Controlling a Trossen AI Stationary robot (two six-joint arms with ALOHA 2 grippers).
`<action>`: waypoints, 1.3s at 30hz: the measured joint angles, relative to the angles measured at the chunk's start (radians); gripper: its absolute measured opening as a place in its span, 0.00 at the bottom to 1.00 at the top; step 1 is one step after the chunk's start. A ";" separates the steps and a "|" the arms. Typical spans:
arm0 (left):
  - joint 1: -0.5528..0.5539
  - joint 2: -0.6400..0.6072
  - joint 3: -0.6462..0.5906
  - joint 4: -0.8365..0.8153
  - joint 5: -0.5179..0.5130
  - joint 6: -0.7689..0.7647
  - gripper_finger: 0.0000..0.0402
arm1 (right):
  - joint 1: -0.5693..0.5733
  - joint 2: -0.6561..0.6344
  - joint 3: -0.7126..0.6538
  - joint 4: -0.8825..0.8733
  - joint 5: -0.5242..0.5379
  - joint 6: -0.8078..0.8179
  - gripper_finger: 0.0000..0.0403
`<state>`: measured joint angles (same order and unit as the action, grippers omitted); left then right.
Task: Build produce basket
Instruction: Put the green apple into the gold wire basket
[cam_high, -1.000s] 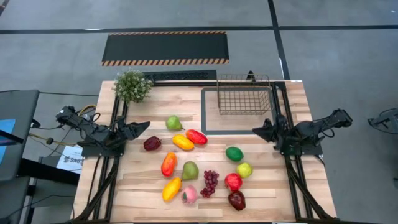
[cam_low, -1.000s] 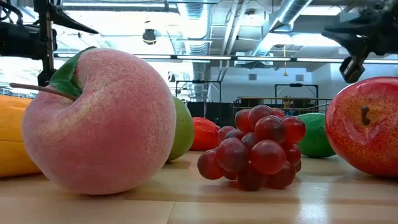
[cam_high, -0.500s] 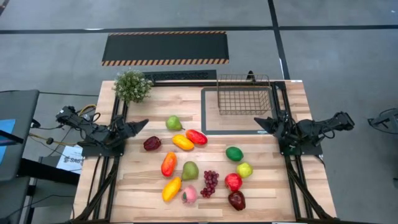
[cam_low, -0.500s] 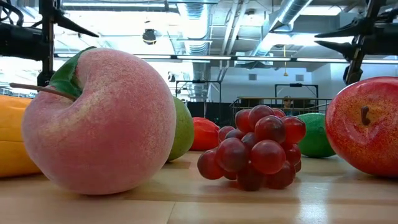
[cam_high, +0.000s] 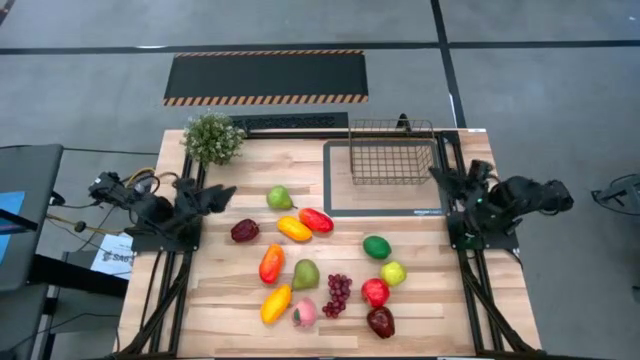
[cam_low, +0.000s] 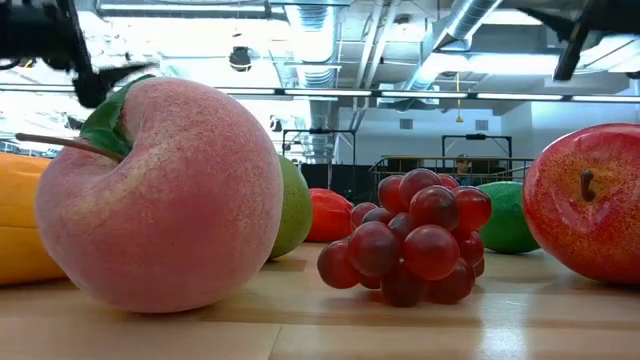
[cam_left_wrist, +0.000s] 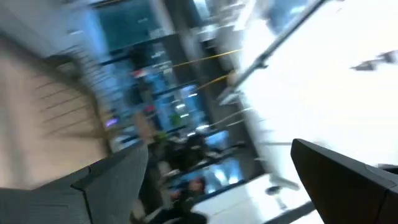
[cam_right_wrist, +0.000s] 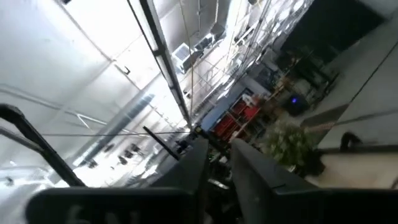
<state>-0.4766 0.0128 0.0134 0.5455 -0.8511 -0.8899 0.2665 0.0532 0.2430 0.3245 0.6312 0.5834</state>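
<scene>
Basket (cam_high: 391, 152) holds nothing, produce (cam_high: 320, 262) on table; left hand (cam_high: 222, 191) open, right hand (cam_high: 441, 176) near-closed, empty.

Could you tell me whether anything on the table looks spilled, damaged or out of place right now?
Nothing stands out. The basket sits upright and empty on the grey-framed mat, and the produce lies scattered but intact on the table.

Wood-plank table (cam_high: 420, 300), wire-metal basket (cam_high: 391, 152), glossy grapes (cam_low: 420, 238), matt-looking, prob. fuzzy peach (cam_low: 165, 195).
</scene>
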 joint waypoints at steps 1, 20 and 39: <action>0.007 0.000 0.008 0.035 0.010 0.042 0.96 | 0.000 0.015 0.033 -0.019 -0.001 -0.013 0.31; 0.041 0.249 0.484 -0.342 0.153 0.323 0.96 | 0.045 0.778 0.765 -1.143 -0.655 0.594 0.65; 0.041 0.282 0.503 -0.472 -0.009 0.351 0.96 | 0.274 1.312 0.788 -1.111 -0.740 0.457 0.66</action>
<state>-0.4355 0.2947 0.5167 0.0740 -0.8604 -0.5386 0.5406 1.3655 1.0313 -0.7870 -0.1089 1.0404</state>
